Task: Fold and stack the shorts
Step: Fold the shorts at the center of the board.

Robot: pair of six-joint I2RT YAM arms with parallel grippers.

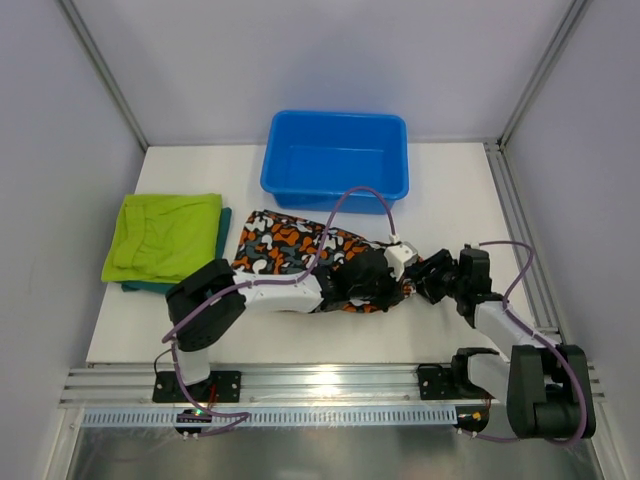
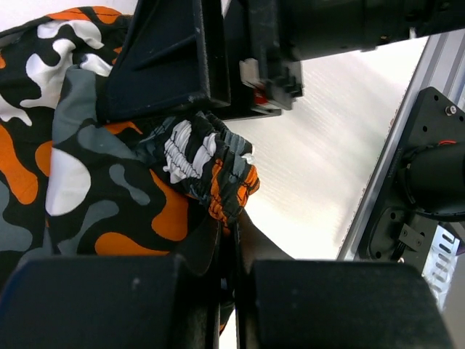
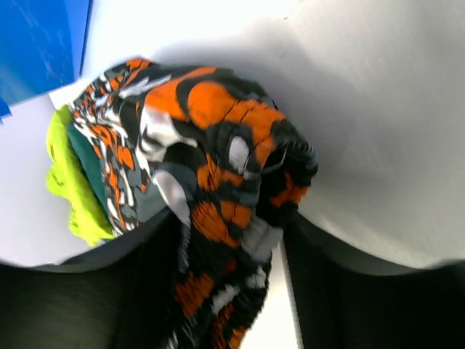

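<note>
Surface: white table [image 1: 450,200] boxed in by plain grey walls [image 1: 300,60]; aluminium rail [image 1: 330,380] along the near edge, both arm bases bolted to it.

Left side: lime yellow-green shorts [image 1: 165,235], folded flat, lying on top of dark teal-green shorts [image 1: 225,240]. Only a narrow strip of the teal showing, along the right and near edges of the pile.

Far centre: blue plastic tub [image 1: 290,190], upright, near the back wall, just behind the patterned cloth and apart from the pile.

Centre: camouflage shorts [image 1: 280,245] in orange, black, white and grey, spread on the table just beside the pile; contact with the teal edge not clear from above. Right end gathered into a thick wad where the two tools meet.

Left gripper [image 1: 395,285]: arm laid across the camouflage cloth, reaching to its right end. In the wrist view, fingers [image 2: 145,305] pressed nearly together, a thin fold of the print pinched in the slit between them.

Right gripper [image 1: 428,272]: coming in from the right, nose to nose with the other tool. In its wrist view, fingers [image 3: 138,298] still open but closing on either side of the ribbed, bunched waistband, cloth filling the whole gap.
</note>
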